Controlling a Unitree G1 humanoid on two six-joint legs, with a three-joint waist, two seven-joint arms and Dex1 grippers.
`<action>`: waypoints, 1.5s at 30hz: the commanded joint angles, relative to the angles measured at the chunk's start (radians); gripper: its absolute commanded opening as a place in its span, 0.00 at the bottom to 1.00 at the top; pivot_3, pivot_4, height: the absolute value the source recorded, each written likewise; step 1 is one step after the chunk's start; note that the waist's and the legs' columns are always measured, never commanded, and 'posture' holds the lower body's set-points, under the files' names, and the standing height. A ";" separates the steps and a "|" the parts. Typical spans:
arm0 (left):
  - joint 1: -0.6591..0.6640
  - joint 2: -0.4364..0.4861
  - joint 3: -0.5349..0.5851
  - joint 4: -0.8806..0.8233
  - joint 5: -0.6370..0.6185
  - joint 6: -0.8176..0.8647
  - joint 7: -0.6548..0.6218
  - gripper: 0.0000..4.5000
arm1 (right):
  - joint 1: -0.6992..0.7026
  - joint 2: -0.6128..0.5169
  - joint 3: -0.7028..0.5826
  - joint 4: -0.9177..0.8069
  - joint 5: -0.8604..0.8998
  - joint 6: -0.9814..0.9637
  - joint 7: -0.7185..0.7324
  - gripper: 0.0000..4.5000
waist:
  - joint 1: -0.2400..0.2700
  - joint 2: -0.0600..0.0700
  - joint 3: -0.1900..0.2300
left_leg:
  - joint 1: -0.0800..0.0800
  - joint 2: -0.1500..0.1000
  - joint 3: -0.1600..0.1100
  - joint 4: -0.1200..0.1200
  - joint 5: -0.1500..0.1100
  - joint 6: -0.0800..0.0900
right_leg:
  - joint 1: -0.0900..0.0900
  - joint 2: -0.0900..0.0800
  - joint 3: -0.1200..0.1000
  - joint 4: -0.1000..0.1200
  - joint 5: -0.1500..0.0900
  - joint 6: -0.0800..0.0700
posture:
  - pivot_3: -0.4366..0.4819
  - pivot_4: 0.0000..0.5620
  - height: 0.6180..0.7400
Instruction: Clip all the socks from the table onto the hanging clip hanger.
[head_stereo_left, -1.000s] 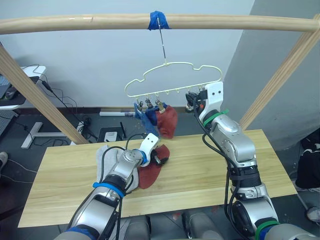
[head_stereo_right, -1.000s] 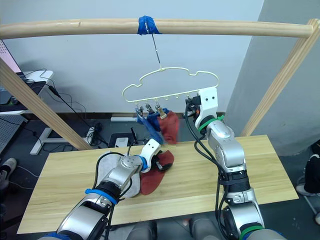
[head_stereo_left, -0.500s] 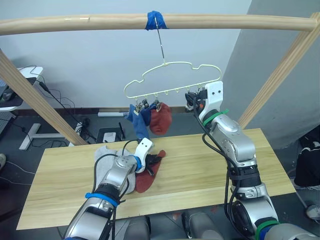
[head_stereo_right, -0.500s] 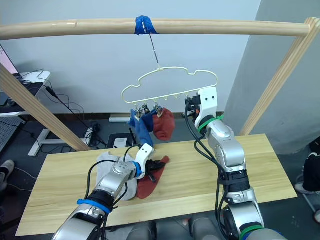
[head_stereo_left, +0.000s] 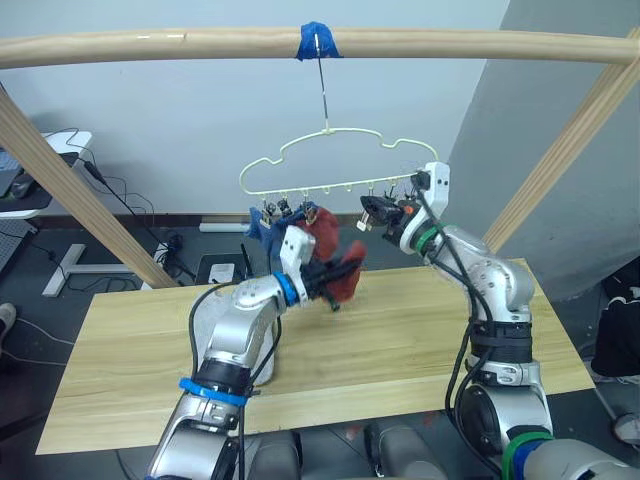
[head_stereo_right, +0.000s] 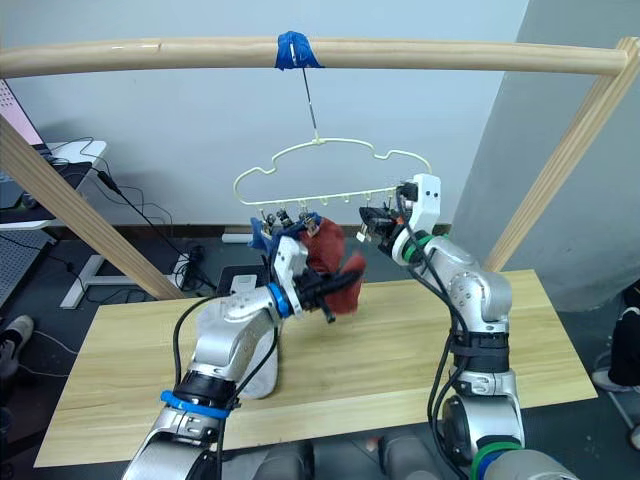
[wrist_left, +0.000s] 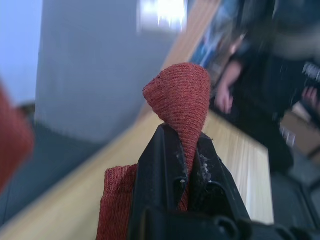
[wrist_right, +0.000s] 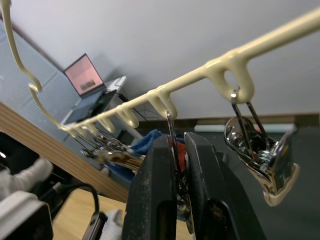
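We hold a red sock (wrist_left: 182, 107) pinched in the left end effector (head_stereo_left: 322, 273) above the counter (head_stereo_left: 400, 345), while the right end effector (wrist_right: 181, 165) squeezes a hanger (head_stereo_left: 330, 165) clip (wrist_right: 176, 165); next, feed the sock's edge into that clip.

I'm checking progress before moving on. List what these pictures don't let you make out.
- Grey socks: partly behind the left arm in the eye views, count unclear.
- Blue socks: bunched behind the left gripper and its red sock, count unclear.
- Clip squeezed by the right gripper: mouth hidden between the fingers.
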 joint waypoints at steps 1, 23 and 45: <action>-0.008 -0.016 0.005 -0.032 -0.024 0.005 0.012 0.01 | -0.011 0.005 -0.032 -0.045 0.053 0.054 -0.048 0.00 | -0.002 0.000 0.000 | 0.000 0.000 0.000 0.000 0.000 0.000 | 0.000 0.000 0.000 0.000 0.000 0.000 | 0.38 0.24 1.00; -0.030 0.009 -0.006 0.023 -0.016 0.003 -0.027 0.01 | -0.019 -0.020 -0.051 -0.056 0.154 0.091 -0.118 0.00 | -0.004 0.000 0.000 | -0.001 0.000 0.001 0.000 0.000 0.000 | -0.001 0.000 0.000 0.000 0.000 0.000 | 0.36 0.21 1.00; -0.093 0.017 0.033 0.059 -0.050 0.001 -0.036 0.01 | -0.002 -0.035 -0.008 -0.053 0.145 0.072 -0.100 0.00 | -0.005 0.000 -0.001 | -0.001 0.000 0.001 0.000 0.000 0.000 | -0.001 0.000 0.000 0.000 0.000 0.000 | 0.37 0.22 1.00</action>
